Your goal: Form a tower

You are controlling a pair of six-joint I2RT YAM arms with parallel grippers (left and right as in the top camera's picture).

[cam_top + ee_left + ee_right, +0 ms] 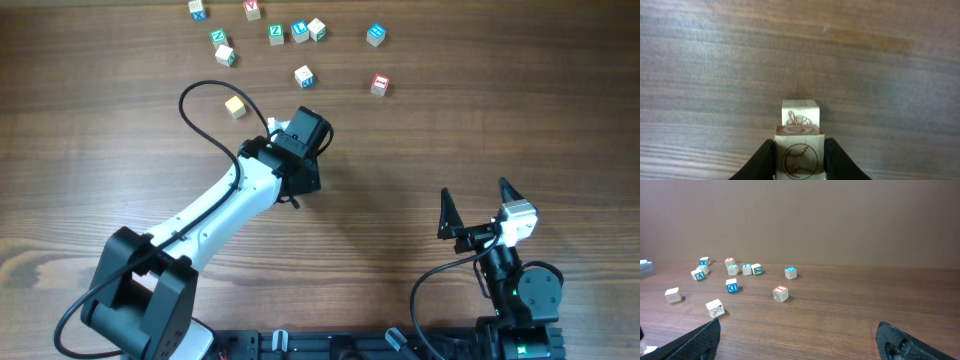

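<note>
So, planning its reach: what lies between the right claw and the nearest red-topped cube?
Just bare table between right claw and red-topped cube; the overhead view shows it.

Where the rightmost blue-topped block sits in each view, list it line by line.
Overhead: blue-topped block near the top edge, right of centre.
Left wrist: not in it.
Right wrist: the block near centre, rightmost of the scatter.
Shared landmark: red-topped block, just nearer the robot in both.
</note>
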